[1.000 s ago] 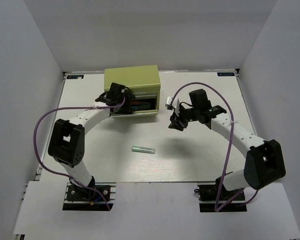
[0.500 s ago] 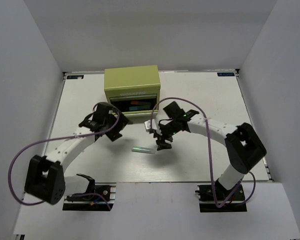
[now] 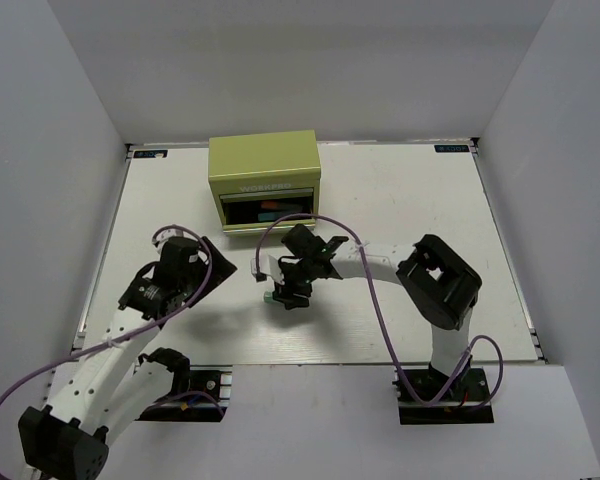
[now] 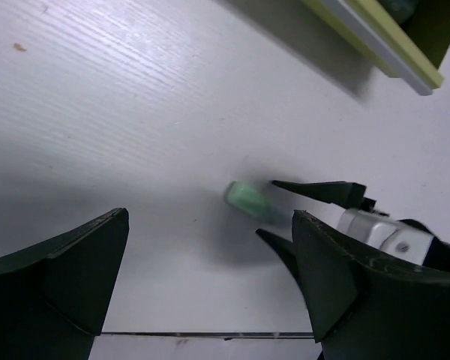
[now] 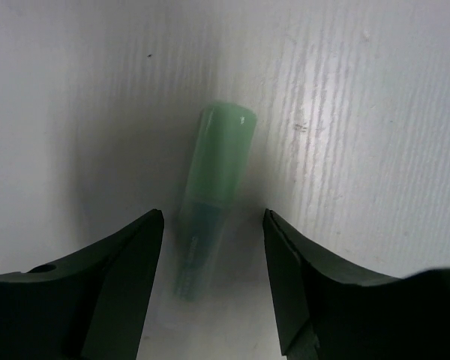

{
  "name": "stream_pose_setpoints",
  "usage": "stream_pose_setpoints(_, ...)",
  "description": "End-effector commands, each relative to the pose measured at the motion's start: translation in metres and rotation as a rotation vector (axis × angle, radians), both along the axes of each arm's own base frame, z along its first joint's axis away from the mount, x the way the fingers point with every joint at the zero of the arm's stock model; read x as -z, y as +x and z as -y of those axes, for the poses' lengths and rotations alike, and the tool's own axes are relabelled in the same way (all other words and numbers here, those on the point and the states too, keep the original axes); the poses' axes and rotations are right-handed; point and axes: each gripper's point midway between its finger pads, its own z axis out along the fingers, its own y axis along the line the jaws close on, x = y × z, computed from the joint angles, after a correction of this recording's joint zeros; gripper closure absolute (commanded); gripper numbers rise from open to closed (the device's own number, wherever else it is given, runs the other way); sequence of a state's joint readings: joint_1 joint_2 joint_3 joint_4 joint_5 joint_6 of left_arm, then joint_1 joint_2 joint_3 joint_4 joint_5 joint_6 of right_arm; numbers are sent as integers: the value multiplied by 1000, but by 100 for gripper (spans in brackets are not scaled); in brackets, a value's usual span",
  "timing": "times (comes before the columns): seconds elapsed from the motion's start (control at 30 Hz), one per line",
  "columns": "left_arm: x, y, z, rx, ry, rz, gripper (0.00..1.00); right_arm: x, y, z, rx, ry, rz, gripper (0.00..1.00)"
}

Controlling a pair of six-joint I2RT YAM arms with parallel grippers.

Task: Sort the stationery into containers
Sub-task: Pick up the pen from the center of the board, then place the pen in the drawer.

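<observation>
The green marker (image 5: pixel 217 150) is lying flat on the white surface (image 3: pixel 400 200), approx. mid-front and well apart from the chest. The right fingers (image 5: pixel 127 255) are straddling it, spread, one tip on each side. A sliver of bare surface is showing btwn each tip and the marker, so they're not gripping and nothing is held. In the right wrist view the pale green cap end is pointing away from the cam. The darker, see-through body is running back btwn the two tips, a bit skewed vs. the fingers' line.

The left fingers (image 4: pixel 82 262) are standing wide apart w/ nothing btwn them, over bare surface to the left of the marker and clear of it. The left wrist view is looking across at the marker. Its pale end is poking out from btwn the dark tips of the right fingers, and a corner of the chest is showing at top right.

The olive-green chest (image 3: pixel 263 165) is sitting at the far side of the surface, left of centre, front facing the arms. Faint lettering is showing on the band across its front. Below that the drawer (image 3: pixel 270 212) is standing open as a dark slot. Sth orange and sth blue-ish are lying inside, too small to tell which items.

The right arm (image 3: pixel 380 268) is reaching across from its base at right to left of centre. The left arm (image 3: pixel 110 350) is bending up along the left-front part of the surface.
</observation>
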State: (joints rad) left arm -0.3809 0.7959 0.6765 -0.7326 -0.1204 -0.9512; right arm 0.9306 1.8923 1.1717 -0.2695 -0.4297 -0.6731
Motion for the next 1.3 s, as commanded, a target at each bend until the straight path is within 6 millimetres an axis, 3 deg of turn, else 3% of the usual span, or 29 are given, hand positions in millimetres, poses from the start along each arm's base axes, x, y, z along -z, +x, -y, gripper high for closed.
stream_pose_setpoints(0.0, 11, -18, -18, -25, 66, -30, 0, -3, 17, -16, 68, 16, 43, 39)
stream_pose_setpoints(0.07, 5, -20, -19, -32, 50, -7, 0, 0, 17, -17, 71, 10, 44, 44)
stream_pose_setpoints(0.17, 5, -25, -25, -48, 53, 27, 0, 1, 14, -15, 57, 6, 45, 61)
stream_pose_setpoints(0.2, 11, -28, -28, -65, 55, 15, 0, 1, 15, -14, 58, 4, 43, 67)
stream_pose_setpoints(0.23, 12, -30, -29, -66, 51, 24, 0, -2, 13, -12, 53, 4, 41, 80)
stream_pose_setpoints(0.3, 11, -29, -26, -62, 38, 37, 0, -2, 12, -7, 51, -5, 40, 92)
stream_pose_setpoints(0.33, 11, -29, -25, -73, 28, 35, 0, -12, 14, -5, 52, 6, 57, 97)
stream_pose_setpoints(0.47, 22, -30, -24, -89, 12, -10, 0, -52, 33, -2, 58, 65, 169, 98)
stream_pose_setpoints(0.57, 29, -26, -18, -75, 0, -23, 0, -88, 68, -3, 80, 106, 292, 100)
stream_pose_setpoints(0.6, 28, -24, -17, -74, -4, -14, 0, -114, 87, -11, 70, 144, 370, 100)
stream_pose_setpoints(0.67, 29, -20, -14, -68, -9, -18, 0, -123, 101, -13, 79, 141, 414, 98)
stream_pose_setpoints(0.7, 29, -20, -14, -68, -9, -18, 0, -147, 116, -19, 80, 178, 468, 98)
stream_pose_setpoints(0.8, 29, -16, -12, -68, -11, -14, 0, -162, 134, -29, 68, 194, 536, 98)
stream_pose_setpoints(0.9, 29, -16, -12, -68, -11, -13, 0, -153, 154, -34, 75, 159, 580, 97)
stream_pose_setpoints(0.97, 29, -16, -12, -68, -11, -13, 0, -164, 170, -40, 75, 166, 650, 97)
stream_pose_setpoints(1.0, 27, -15, -12, -68, -16, -4, 0, -152, 183, -40, 93, 137, 668, 97)
stream_pose_setpoints(1.03, 27, -15, -12, -68, -16, -4, 0, -165, 192, -46, 98, 155, 703, 96)
stream_pose_setpoints(1.1, 25, -15, -13, -74, -13, 8, 0, -160, 207, -49, 113, 139, 707, 96)
stream_pose_setpoints(1.27, 24, -18, -14, -88, -28, 7, 0, -160, 225, -51, 137, 135, 725, 86)
